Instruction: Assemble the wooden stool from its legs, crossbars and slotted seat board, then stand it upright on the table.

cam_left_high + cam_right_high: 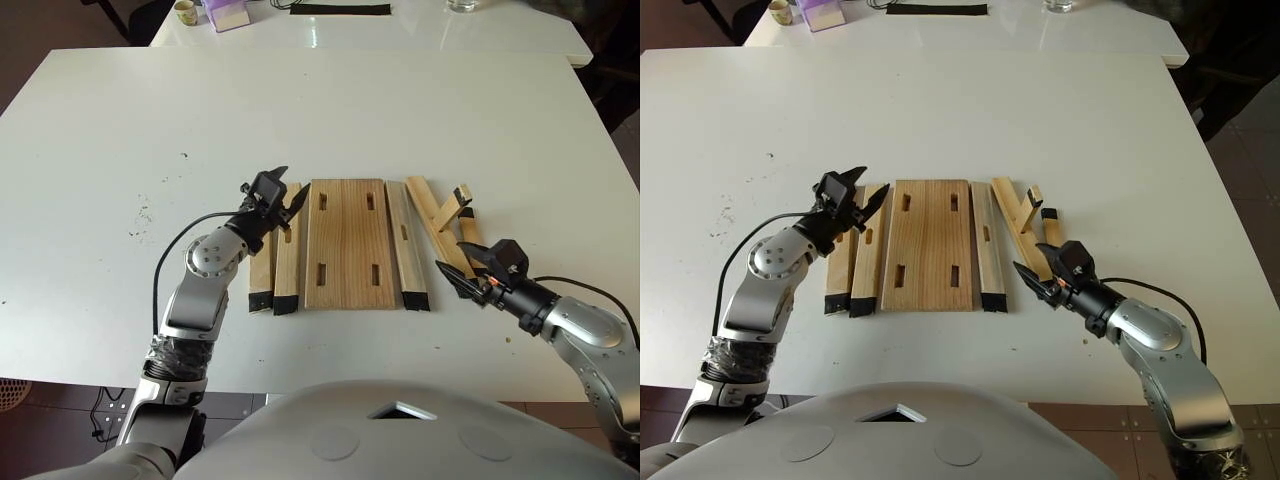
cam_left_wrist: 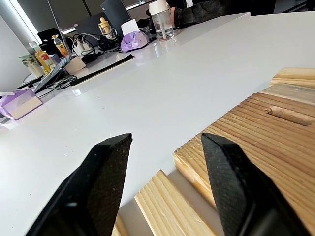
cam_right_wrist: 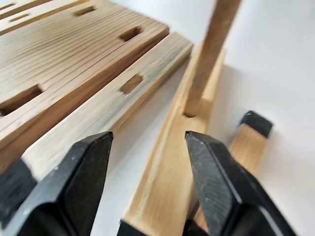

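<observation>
The left gripper [image 1: 288,190] and right gripper [image 1: 449,278] hang open and empty, while the seat board [image 1: 347,243] and legs [image 1: 287,255] lie flat, seemingly barely assembled.

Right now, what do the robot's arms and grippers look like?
The left arm and right arm are silver with round joints, each trailing a thin black cable. The left gripper and right gripper each have two black, pointed fingers.
</observation>
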